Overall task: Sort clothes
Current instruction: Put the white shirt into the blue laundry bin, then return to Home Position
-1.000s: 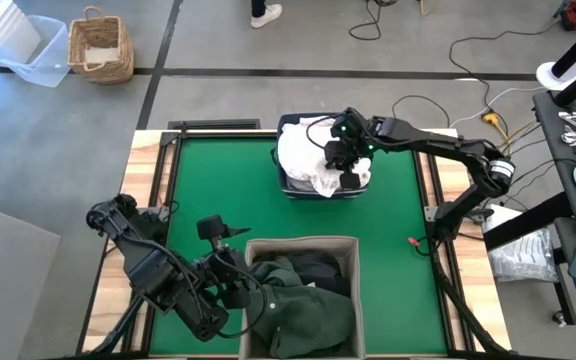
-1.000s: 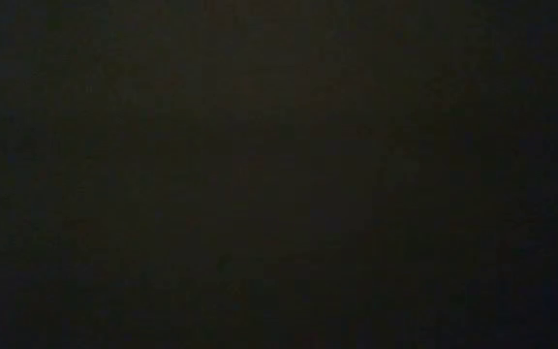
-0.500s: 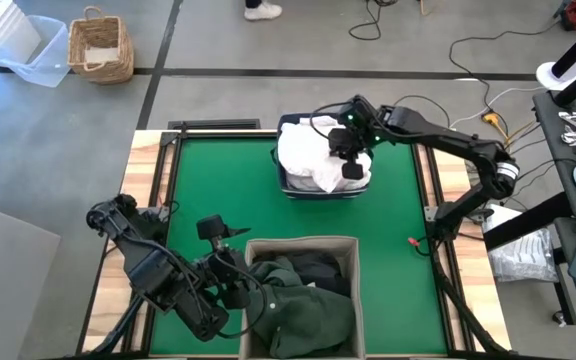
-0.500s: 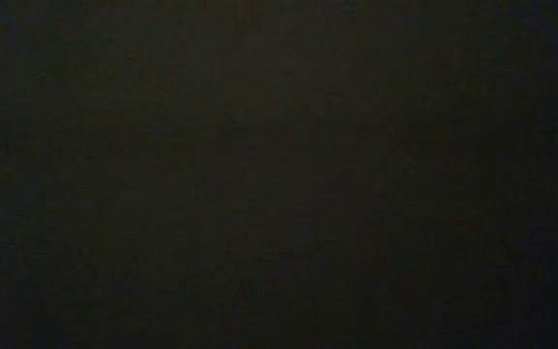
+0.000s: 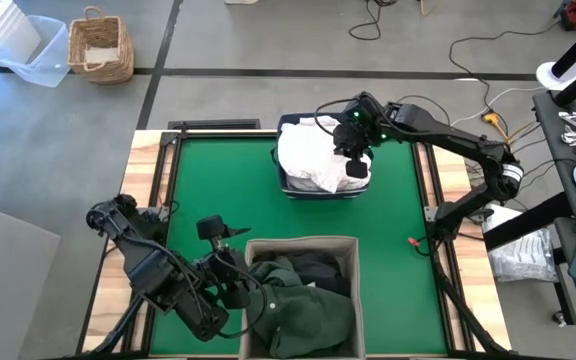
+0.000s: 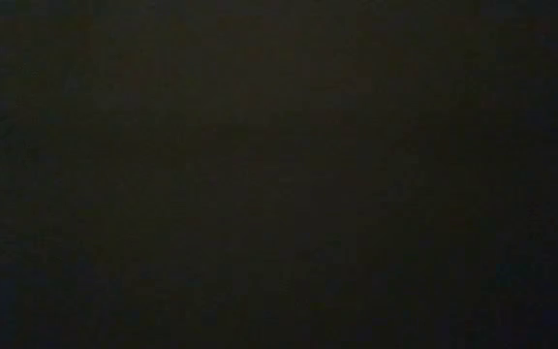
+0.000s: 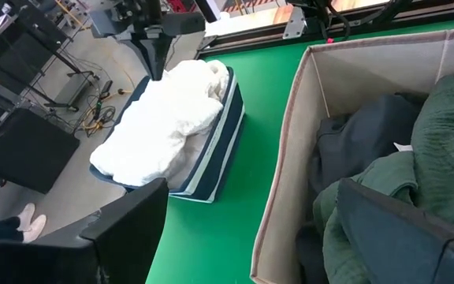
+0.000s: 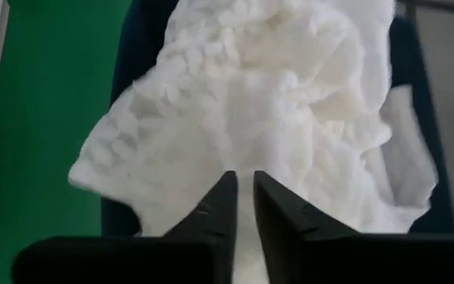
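Observation:
White wrinkly clothes (image 5: 313,160) fill the navy bin (image 5: 286,187) on the far middle of the green mat; the left wrist view shows the same clothes (image 7: 172,118) heaped in the bin (image 7: 219,154). My right gripper (image 5: 356,165) hangs just above that heap, shut, its fingers pointing down at the white fabric (image 8: 243,118). Dark green and charcoal clothes (image 5: 308,300) lie in the beige bin (image 5: 300,243) at the near edge. My left gripper (image 5: 240,287) waits open beside that bin's left wall (image 7: 286,142). The low view is black.
Bare green mat (image 5: 208,190) lies left of the navy bin and between the two bins. A small red object (image 5: 411,241) sits by the right rail. On the floor beyond the table stand a wicker basket (image 5: 100,45) and clear plastic tubs (image 5: 23,45).
My right gripper has risen off the white clothes in the navy bin and drifted slightly toward the far edge, staying shut. The white heap stays in the bin.

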